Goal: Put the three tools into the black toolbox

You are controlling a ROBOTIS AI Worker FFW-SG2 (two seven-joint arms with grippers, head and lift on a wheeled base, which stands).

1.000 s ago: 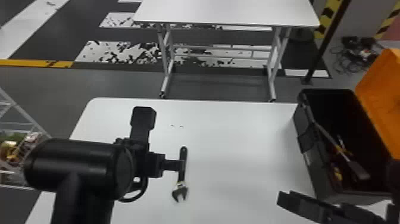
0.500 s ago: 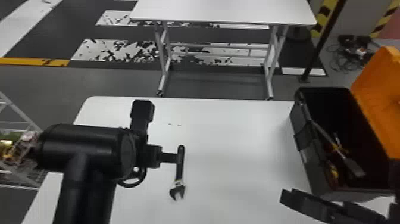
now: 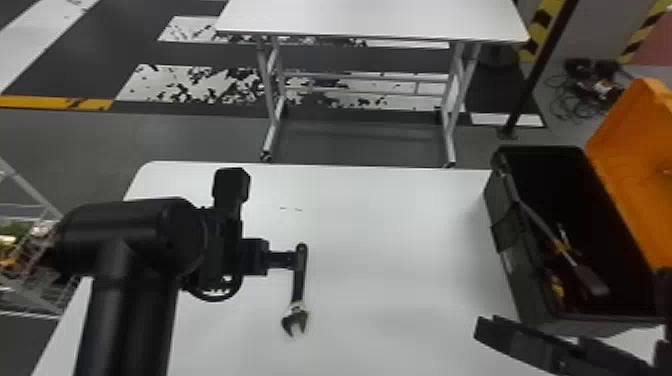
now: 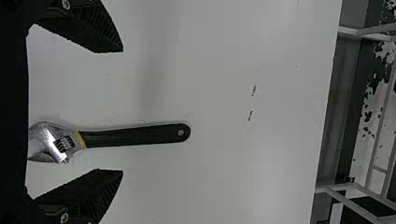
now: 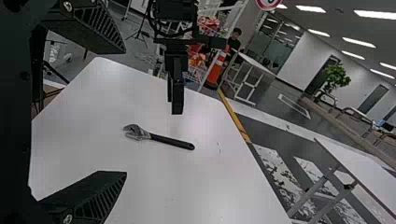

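Last tool, I judge: black-handled adjustable wrench (image 4: 135, 136), towards white table (image 3: 395, 225)'s left edge. My left hand (image 4: 123, 111) gapes astride it, empty. Next: close squarely, lift, carry to black orange-lidded toolbox (image 3: 520, 280).

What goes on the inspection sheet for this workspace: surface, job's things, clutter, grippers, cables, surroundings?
Surface: white table, two small dark marks.
Job's things: wrench on the table; tools in the open black toolbox.
Clutter: mixed items on the rack at left.
Left gripper: open, above the wrench.
Right gripper: open, by the toolbox's near end.
Cables: tangled on the floor beyond the toolbox.
Surroundings: second table ahead, yellow-and-black striping.
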